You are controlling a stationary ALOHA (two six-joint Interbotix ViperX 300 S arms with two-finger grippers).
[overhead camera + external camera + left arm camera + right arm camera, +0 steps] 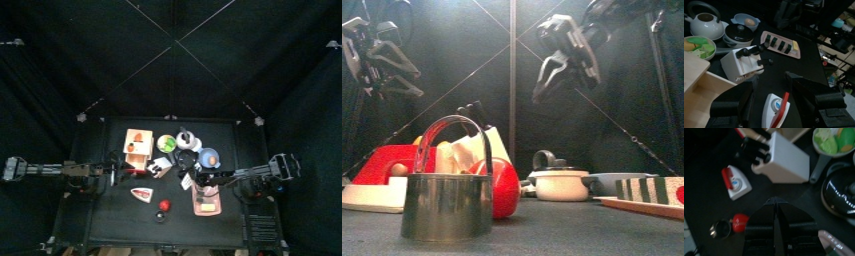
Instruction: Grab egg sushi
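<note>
The egg sushi [795, 47] is a yellow piece at one end of a row of dark-wrapped sushi on a pink tray [769, 36]. The tray [206, 205] lies at the front right of the table. My right gripper [201, 180] hangs high over the tray's far end; in the right wrist view [775, 205] its jaws are together and hold nothing. My left gripper [118, 172] is at the table's left side, open and empty; in its wrist view [774, 92] it is above a red and white iron [777, 107]. In the front view the sushi [647, 189] stands in a row at the far right.
A white knife block [160, 165], black pot [187, 160], blue bowl [210, 157], white kettle [189, 140], white pan of green vegetables [167, 143] and wooden box [136, 142] fill the middle and back. A metal cup [446, 200] and a red object [504, 188] stand at the front.
</note>
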